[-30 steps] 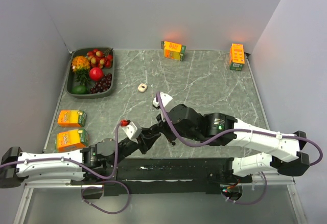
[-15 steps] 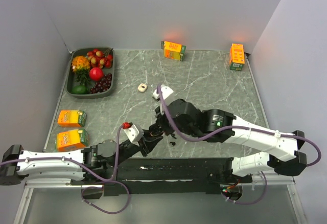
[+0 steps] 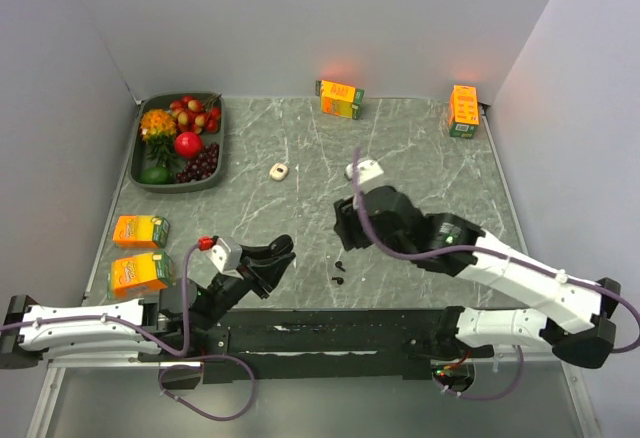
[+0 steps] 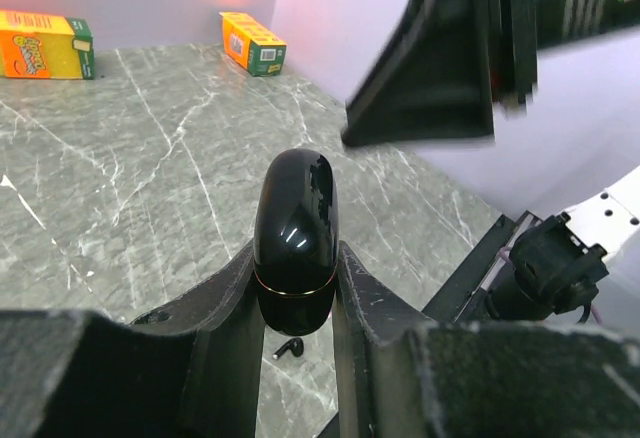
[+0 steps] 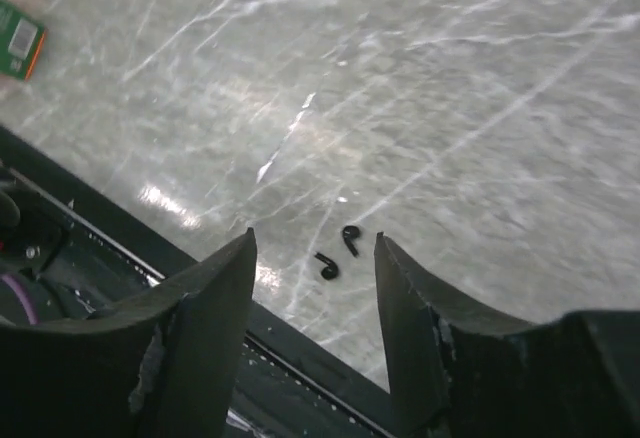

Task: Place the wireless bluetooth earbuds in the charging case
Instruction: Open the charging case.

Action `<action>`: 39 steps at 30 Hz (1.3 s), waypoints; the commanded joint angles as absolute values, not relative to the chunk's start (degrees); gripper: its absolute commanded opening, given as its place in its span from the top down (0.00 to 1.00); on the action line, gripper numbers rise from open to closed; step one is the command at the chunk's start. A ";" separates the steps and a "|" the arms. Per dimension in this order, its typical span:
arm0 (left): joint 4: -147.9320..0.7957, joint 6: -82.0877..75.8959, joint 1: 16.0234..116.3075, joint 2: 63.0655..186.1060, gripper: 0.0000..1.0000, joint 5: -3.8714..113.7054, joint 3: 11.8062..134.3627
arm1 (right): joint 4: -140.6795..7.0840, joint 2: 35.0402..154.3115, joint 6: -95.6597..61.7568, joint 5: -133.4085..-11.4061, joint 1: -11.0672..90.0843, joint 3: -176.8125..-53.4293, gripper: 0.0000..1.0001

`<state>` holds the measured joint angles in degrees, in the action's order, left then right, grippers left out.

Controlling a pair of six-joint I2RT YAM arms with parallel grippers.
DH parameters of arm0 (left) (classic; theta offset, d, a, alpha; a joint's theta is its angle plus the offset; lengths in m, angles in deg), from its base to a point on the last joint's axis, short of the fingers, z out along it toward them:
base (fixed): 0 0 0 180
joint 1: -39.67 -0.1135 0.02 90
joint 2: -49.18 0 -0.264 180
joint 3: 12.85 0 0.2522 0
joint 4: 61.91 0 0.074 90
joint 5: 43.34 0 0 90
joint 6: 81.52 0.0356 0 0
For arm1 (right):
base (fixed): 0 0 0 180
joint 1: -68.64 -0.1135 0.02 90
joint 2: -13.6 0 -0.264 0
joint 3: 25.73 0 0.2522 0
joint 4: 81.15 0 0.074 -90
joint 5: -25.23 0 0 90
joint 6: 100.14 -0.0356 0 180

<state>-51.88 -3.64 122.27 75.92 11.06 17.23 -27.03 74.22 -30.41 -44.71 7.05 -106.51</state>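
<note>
Grey desk (image 3: 430, 158) holds two tiny, likely slippery earbuds (image 5: 350, 240); I'd pinch the stems. I see left end effector (image 4: 296, 280) clamping case (image 4: 295, 218), right end effector (image 5: 315, 248) apart.

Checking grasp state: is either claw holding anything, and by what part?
Left claw pinches the black charging case by its two sides. Right claw is open and empty.

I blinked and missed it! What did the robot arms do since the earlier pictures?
The left gripper, clamping the black charging case, pulled back leftward. The right gripper, open, swung away rightward. Juice cartons and fruit tray stayed put.
</note>
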 commanded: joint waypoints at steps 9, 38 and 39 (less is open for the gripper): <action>-51.68 -4.61 122.55 79.50 0.99 13.95 19.46 | -34.00 76.52 -25.43 -48.77 -6.07 -114.45 1.00; -48.87 -4.53 122.55 82.75 0.99 16.24 21.48 | -28.72 84.61 -25.87 -53.96 -7.83 -119.47 1.00; -48.78 -4.52 122.55 82.75 0.99 16.33 21.48 | -28.20 84.78 -25.87 -53.87 -7.83 -119.55 1.00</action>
<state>-51.90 -4.51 122.27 82.70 15.32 18.76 -28.87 83.92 -25.71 -53.96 -7.37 -116.41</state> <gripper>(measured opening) 0.321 0.008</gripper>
